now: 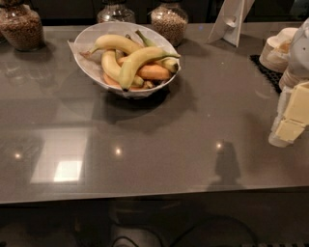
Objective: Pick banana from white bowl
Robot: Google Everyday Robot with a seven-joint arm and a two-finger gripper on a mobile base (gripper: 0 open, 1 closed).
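Observation:
The white bowl (86,34) stands on the grey counter at the back, left of centre. It holds several bananas. The greenish-yellow banana (142,60) lies on top, curving from the bowl's front rim up to the right rim, with its dark tip at the front. An orange, carrot-like thing lies under it, and paler yellow bananas lie to the left. My gripper (291,118) hangs at the far right edge of the view, pale yellow and white, well apart from the bowl and well above the counter. It holds nothing that I can see.
Three glass jars of brown grains (21,26) (115,12) (169,20) stand along the back edge. A white stand (231,19) is at the back right. Stacked pale cups (277,48) sit on a black mat (264,71). The counter's front edge (145,195) runs across the lower view.

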